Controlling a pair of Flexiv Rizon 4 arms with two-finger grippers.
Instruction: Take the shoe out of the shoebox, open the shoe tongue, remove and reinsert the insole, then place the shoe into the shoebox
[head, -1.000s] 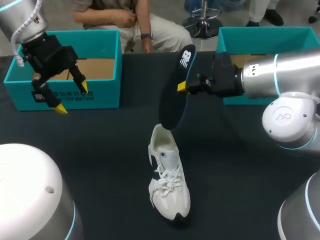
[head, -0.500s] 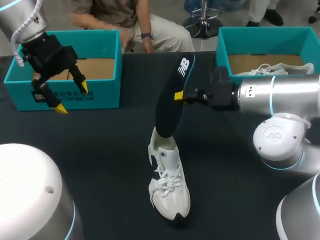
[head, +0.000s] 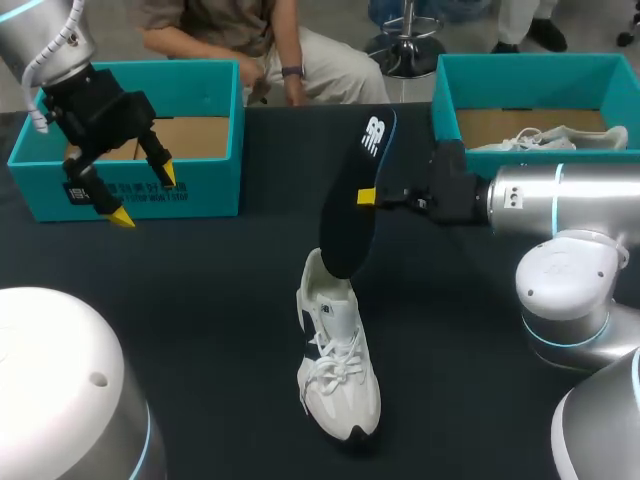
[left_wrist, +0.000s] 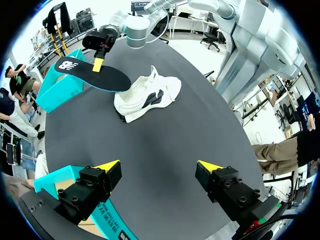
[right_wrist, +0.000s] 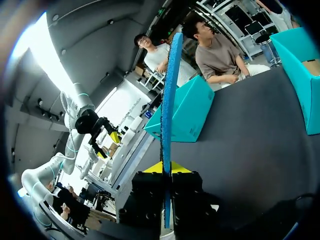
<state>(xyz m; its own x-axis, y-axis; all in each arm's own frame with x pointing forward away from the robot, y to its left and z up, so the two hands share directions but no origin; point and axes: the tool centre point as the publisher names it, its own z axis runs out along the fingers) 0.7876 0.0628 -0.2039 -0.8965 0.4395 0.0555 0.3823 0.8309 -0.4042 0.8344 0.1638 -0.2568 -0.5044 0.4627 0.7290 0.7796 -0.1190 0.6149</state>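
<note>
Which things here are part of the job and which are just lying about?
Job: shoe, insole, right end effector gripping it, left shoebox.
Lying about: right shoebox, second shoe inside it.

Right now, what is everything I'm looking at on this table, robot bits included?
table: one, black, under everything.
left shoebox: one, teal, open, far left of the table.
right shoebox: one, teal, open, far right of the table.
shoe: one, white with dark side marks, middle of the table, laces up.
second shoe: one, white, lying in the right shoebox.
insole: one, dark with a blue edge, held up over the shoe's heel opening.
left hand: one, black with yellow tips, open and empty, in front of the left shoebox.
right hand: one, same colours, shut on the insole.
</note>
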